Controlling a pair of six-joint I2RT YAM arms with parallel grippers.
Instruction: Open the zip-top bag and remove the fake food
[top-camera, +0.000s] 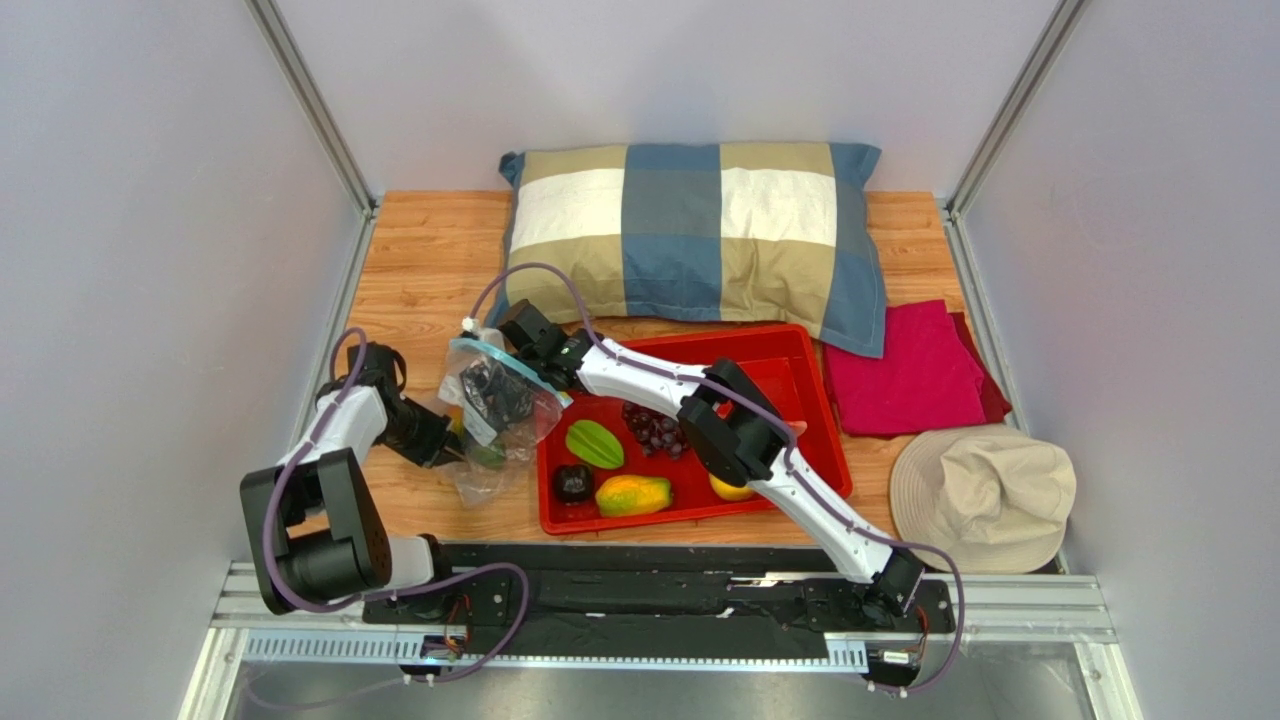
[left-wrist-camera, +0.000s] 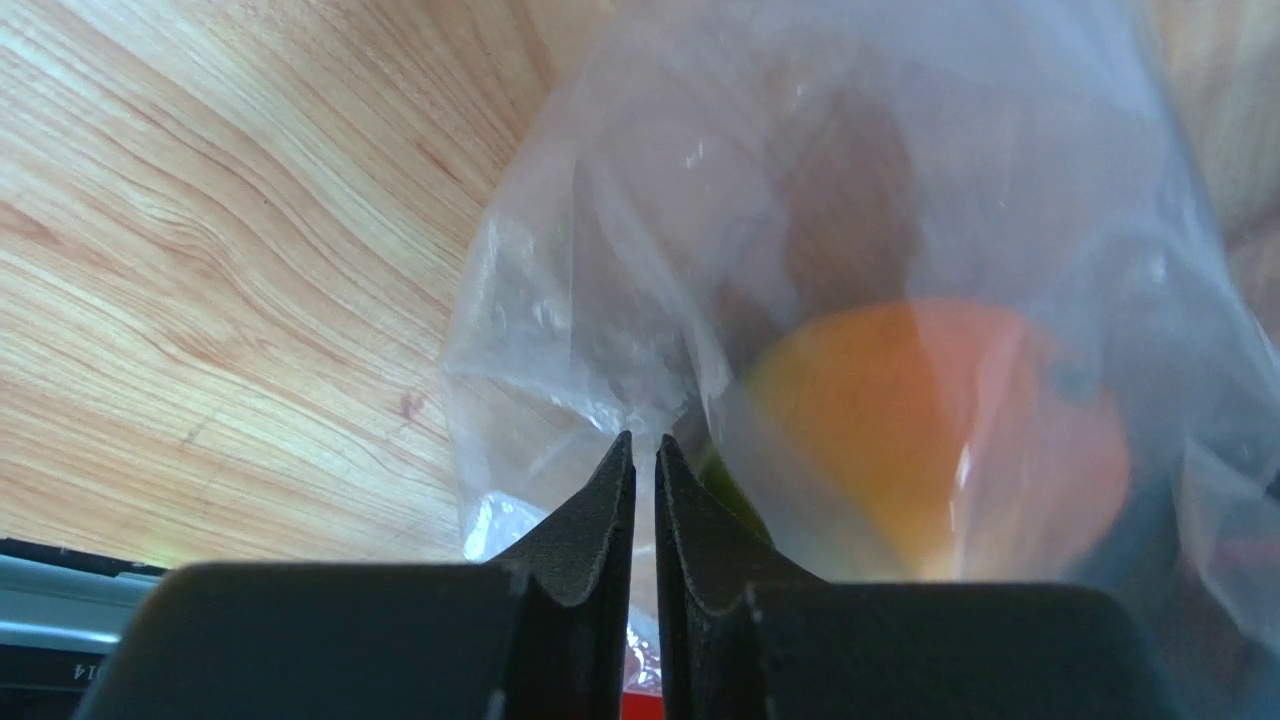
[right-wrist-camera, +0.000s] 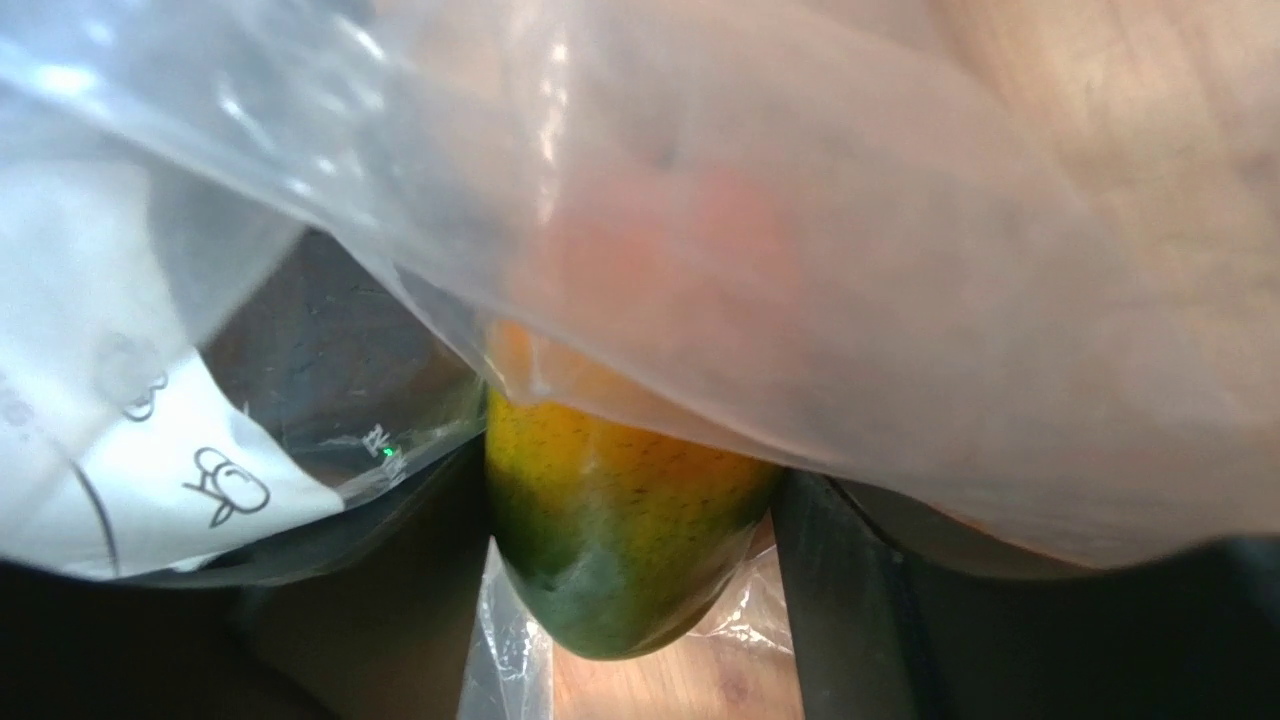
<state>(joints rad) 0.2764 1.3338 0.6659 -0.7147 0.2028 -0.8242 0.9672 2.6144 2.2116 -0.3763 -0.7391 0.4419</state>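
Wooden table (top-camera: 421, 255); bag (top-camera: 504, 402) just beside red tray (top-camera: 781, 342). Left gripper (left-wrist-camera: 643, 450) pinches its thin, slippery film. Right gripper (right-wrist-camera: 631, 600), inside bag, closing around mango (right-wrist-camera: 601, 495): likely light, smooth; hold mid-body.

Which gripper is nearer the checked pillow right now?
Right. The right gripper, closing around a mango inside the zip-top bag, is just short of the pillow's near edge; the left gripper pinches the bag's near-left side, farther away.
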